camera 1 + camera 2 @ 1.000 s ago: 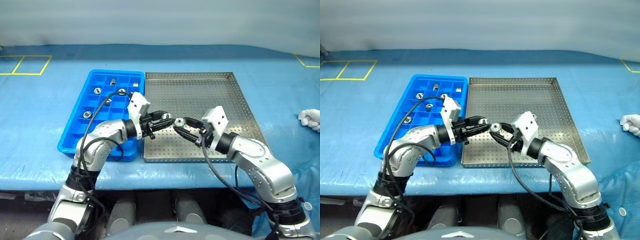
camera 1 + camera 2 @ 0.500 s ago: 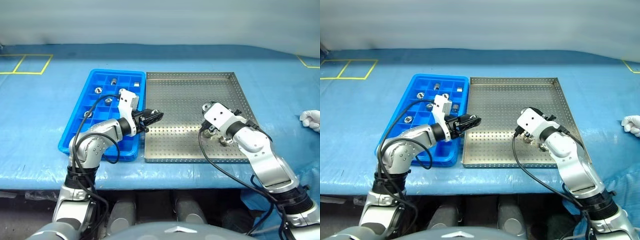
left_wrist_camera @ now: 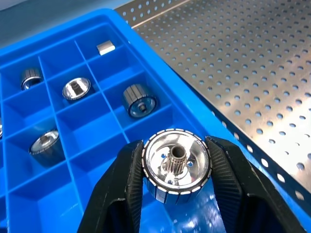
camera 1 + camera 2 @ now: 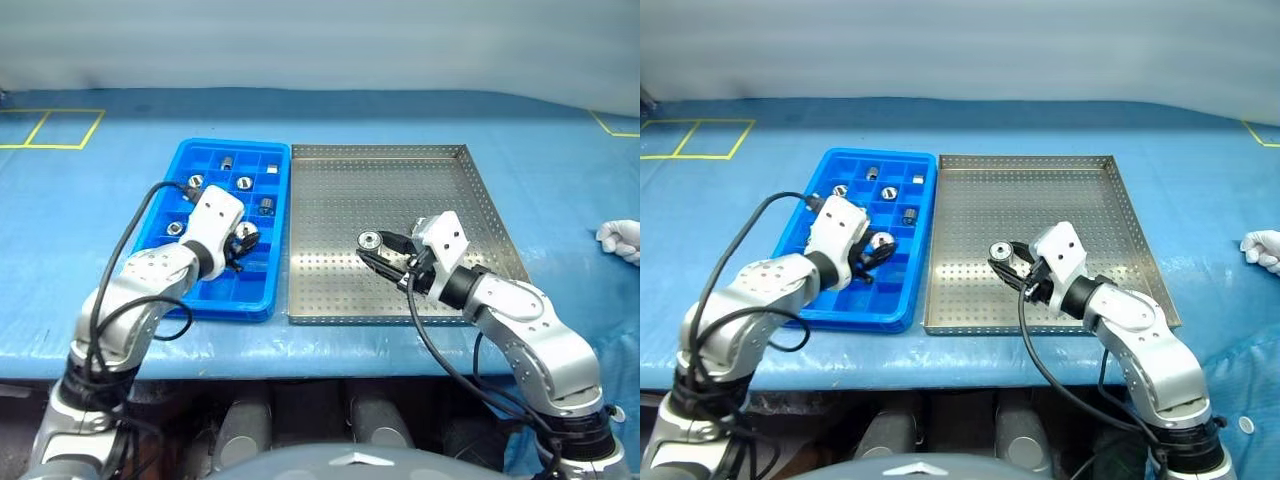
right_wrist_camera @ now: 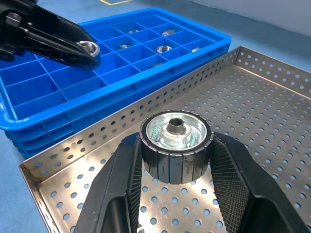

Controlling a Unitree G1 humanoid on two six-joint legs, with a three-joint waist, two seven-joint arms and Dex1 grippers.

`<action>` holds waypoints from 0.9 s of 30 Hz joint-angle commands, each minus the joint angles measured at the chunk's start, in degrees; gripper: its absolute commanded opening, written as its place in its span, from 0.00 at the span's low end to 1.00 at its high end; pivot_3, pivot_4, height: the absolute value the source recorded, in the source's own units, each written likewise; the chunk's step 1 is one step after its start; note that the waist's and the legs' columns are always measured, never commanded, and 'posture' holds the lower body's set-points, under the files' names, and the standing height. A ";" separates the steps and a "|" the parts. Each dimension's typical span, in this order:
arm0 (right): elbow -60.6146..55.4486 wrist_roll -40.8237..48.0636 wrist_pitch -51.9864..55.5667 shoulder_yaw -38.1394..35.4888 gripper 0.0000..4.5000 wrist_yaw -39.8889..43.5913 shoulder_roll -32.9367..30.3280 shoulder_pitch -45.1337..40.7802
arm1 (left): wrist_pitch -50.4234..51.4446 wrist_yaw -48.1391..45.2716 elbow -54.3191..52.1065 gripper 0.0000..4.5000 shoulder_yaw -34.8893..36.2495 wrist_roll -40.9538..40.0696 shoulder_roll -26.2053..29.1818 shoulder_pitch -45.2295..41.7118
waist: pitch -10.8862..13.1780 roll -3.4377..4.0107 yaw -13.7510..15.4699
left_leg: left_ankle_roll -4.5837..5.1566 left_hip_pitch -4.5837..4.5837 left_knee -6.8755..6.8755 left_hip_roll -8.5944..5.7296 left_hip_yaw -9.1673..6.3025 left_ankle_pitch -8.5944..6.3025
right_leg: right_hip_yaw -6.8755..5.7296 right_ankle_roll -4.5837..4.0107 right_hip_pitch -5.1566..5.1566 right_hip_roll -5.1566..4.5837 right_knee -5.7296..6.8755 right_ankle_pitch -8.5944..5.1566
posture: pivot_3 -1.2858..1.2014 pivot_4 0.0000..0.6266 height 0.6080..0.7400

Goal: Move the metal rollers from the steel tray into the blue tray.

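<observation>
Blue tray sits on the desk, covered in blue sheeting, with its long side touching or just beside the steel tray. All places below are given relative to the blue tray.

Left gripper hangs over the blue tray, above the near compartments on the side closest to the steel tray. Its jaws are narrow and clamped on a metal roller, ribbed rim, splined centre hub facing the wrist camera. The roller is held clear of the compartment floor.

Right gripper is well apart from the blue tray, over the near half of the steel tray's perforated floor. Its jaws are likewise narrow and clamped on a second roller, centre hole up, raised off the floor.

Loose rollers already lie in the blue tray: several in the far rows, one to a compartment, some on end and some on their side. One small pale block lies in the far corner compartment nearest the steel tray.

A white-gloved hand rests at the desk's edge, far beyond the steel tray from the blue tray.
</observation>
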 commanded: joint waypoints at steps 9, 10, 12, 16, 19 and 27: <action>5.18 0.43 -2.77 -0.21 0.37 1.15 -0.26 -5.39 | 9.37 2.33 -12.72 0.38 15.90 2.34 3.82 12.36 | 0.03 -0.06 2.07 | -0.02 -0.01 -0.07 0.02 -0.01 -0.01 | -0.06 -0.05 -0.04 -0.01 0.00 -0.03 | 0.57 0.24 1.00; 5.78 0.12 -3.03 0.28 0.37 1.16 -0.13 -5.86 | 9.64 2.60 -12.99 0.38 16.13 2.68 3.77 13.10 | 0.04 -0.08 2.52 | -0.02 -0.01 -0.05 0.03 -0.02 -0.01 | -0.08 -0.06 -0.04 -0.01 0.00 -0.03 | 0.58 0.24 1.00; 6.91 -0.54 -3.58 1.21 0.37 1.10 0.11 -6.60 | 10.11 3.26 -13.15 0.38 16.84 3.27 3.03 14.17 | 0.04 -0.08 3.32 | -0.03 -0.01 -0.04 0.02 -0.04 -0.02 | -0.10 -0.06 -0.02 -0.02 -0.01 -0.04 | 0.58 0.24 1.00; 7.76 -1.11 -4.18 2.31 0.37 1.40 0.21 -7.09 | 9.37 4.45 -11.69 0.38 16.92 4.27 2.02 14.64 | 0.05 -0.10 4.37 | -0.04 -0.06 -0.04 0.00 -0.04 -0.03 | -0.14 -0.07 -0.03 -0.07 -0.06 -0.04 | 0.58 0.24 1.00; 7.75 -1.34 -4.32 2.58 0.37 1.45 0.26 -7.16 | 8.14 5.04 -9.68 0.38 15.50 5.15 1.72 14.02 | 0.05 -0.10 4.65 | -0.05 -0.08 -0.06 -0.01 -0.04 -0.03 | -0.15 -0.07 -0.04 -0.08 -0.07 -0.04 | 0.58 0.24 1.00; 6.74 -2.16 -4.42 2.69 0.37 0.64 0.28 -6.89 | 5.86 6.60 -6.38 0.80 14.30 6.65 -0.71 11.08 | 0.06 -0.11 4.65 | -0.06 -0.06 -0.05 0.00 -0.04 -0.03 | -0.16 -0.07 -0.04 -0.09 -0.06 -0.04 | 0.57 0.24 1.00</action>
